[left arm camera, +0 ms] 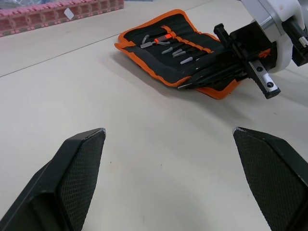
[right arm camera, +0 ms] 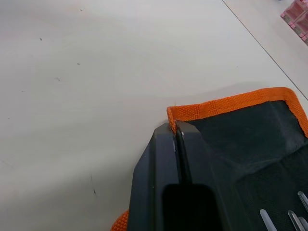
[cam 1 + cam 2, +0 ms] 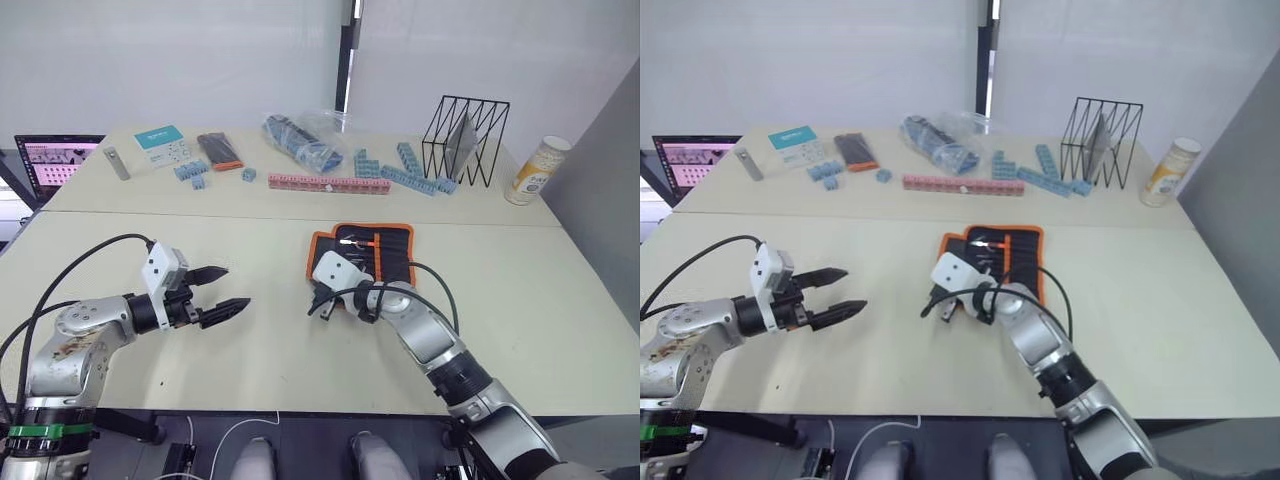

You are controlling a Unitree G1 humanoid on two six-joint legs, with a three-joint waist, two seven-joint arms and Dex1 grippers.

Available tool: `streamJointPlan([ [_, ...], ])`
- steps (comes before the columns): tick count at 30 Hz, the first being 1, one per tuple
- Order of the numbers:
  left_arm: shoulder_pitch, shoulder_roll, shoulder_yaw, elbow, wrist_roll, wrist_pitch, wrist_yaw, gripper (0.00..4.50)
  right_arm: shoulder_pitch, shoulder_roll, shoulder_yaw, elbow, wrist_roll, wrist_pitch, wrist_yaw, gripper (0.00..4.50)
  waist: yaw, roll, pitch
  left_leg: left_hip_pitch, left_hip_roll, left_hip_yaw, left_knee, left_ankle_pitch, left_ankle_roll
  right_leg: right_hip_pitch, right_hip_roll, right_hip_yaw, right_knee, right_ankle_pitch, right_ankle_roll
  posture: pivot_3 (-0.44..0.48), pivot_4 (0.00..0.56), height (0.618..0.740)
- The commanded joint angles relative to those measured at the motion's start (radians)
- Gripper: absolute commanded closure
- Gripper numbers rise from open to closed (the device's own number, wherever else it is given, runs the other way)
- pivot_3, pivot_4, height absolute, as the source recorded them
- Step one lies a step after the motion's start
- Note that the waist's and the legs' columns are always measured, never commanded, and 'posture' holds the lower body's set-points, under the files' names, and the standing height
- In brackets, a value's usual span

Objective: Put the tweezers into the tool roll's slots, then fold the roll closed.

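Roll corner within right claw.

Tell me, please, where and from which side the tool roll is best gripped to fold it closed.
Probably the orange-trimmed near corner of the tool roll, approached from the robot's side. That edge lies thin and free on the table, and the right gripper is shut on it.

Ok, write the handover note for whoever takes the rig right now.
Right gripper: shut on the orange-trimmed edge of the tool roll.
Left gripper: open, holding nothing, over bare table to the robot's left of the roll.
Tool roll: lying open on the table, tweezers sitting in its slots.
Done: tweezers appear loaded.
Left: fold the roll closed.
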Motion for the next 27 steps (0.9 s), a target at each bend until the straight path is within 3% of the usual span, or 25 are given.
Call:
streamJointPlan([
  [1, -0.065, 0.035, -0.031, 0.051, 0.03, -0.059, -0.041, 0.0, 0.009, -0.012, -0.016, -0.034, 0.03, -0.011, 0.064, 4.46, 0.0, 0.0, 0.0, 0.0, 0.0, 0.0, 0.0, 0.0, 0.0, 0.0, 0.0, 0.0, 0.0, 0.0, 0.0, 0.0, 0.15, 0.74],
  [4, -0.118, 0.05, -0.084, 0.121, 0.074, -0.109, -0.078, 0.0, 0.021, -0.024, -0.026, -0.06, 0.066, -0.036, 0.13, 4.46, -0.001, 0.0, 0.0, 0.0, 0.0, 0.0, 0.0, 0.0, 0.0, 0.0, 0.0, 0.0, 0.0, 0.0, 0.0, 0.0, 0.15, 0.74],
  [7, -0.181, 0.067, -0.191, 0.242, 0.209, -0.248, -0.108, 0.0, 0.054, -0.091, -0.01, -0.142, 0.092, -0.067, 0.241, 4.46, 0.0, 0.0, 0.0, 0.0, 0.0, 0.0, -0.001, 0.0, 0.0, 0.0, 0.0, 0.0, 0.0, 0.0, 0.0, 0.0, 0.15, 0.74],
  [16, -0.45, -0.04, -0.396, 0.59, 0.397, -0.547, -0.199, 0.0, 0.187, -0.3, -0.048, -0.438, 0.212, -0.033, 0.459, 4.46, 0.009, 0.0, 0.0, -0.002, -0.001, 0.0, 0.001, 0.0, 0.0, -0.001, 0.0, 0.0, 0.0, 0.0, 0.001, 0.0, 0.15, 0.74],
  [27, -0.701, -0.216, -0.507, 0.907, 0.507, -0.813, -0.302, 0.0, 0.338, -0.375, -0.118, -0.603, 0.223, 0.083, 0.375, 4.46, 0.023, -0.001, 0.0, -0.004, -0.001, 0.0, 0.003, 0.0, 0.0, -0.001, 0.0, 0.0, -0.001, 0.0, 0.002, 0.0, 0.15, 0.74],
])
